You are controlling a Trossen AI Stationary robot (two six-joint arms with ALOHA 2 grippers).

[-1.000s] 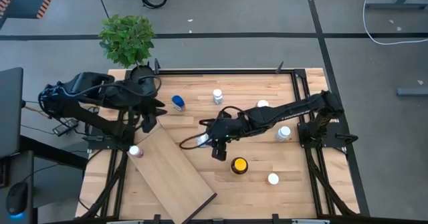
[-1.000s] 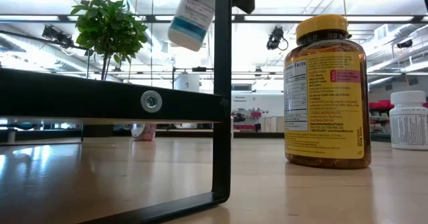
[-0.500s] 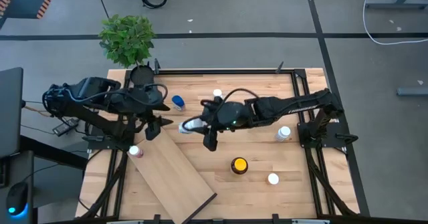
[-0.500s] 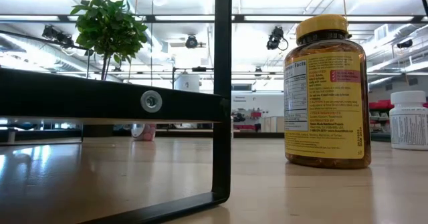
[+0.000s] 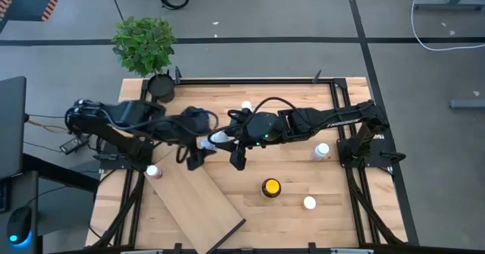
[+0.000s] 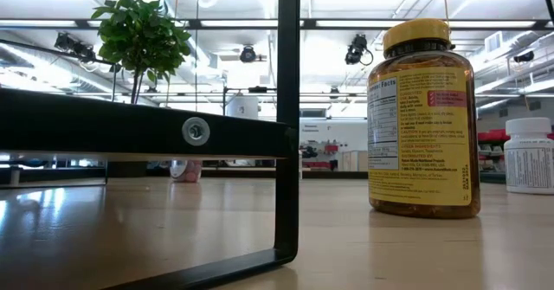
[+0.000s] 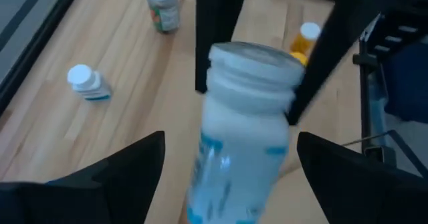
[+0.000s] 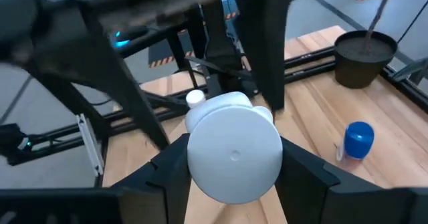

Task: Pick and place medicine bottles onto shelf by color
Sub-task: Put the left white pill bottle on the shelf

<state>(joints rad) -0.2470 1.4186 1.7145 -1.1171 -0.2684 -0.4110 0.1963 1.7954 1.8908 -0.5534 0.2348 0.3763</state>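
1. The right gripper [image 5: 226, 138] is clamped on a white-capped bottle [image 5: 219, 139], held above the middle of the tabletop [image 5: 303, 178]; in the right wrist view its fingers [image 8: 304, 170] press the bottle's sides just behind the cap [image 8: 234, 156].
2. The left gripper [image 7: 224, 160] faces it with its jaws spread wide, one finger [image 7: 120, 167] on either side of the same bottle [image 7: 244, 127], neither touching it.
3. The two grippers meet over the tabletop's centre, just beyond the upper end of the shelf [image 5: 198, 195].
4. The shelf lies slantwise toward the near left corner; a pinkish bottle [image 5: 153, 171] stands at its left edge.
5. A blue-capped bottle [image 8: 358, 141] stands near the far edge, close to the black pot [image 5: 160, 86] in the far left corner.
6. The yellow-capped amber bottle [image 5: 270, 186] stands toward the near edge, a white-capped one [image 5: 309, 202] beside it; another [image 5: 322, 151] stands by the right edge.
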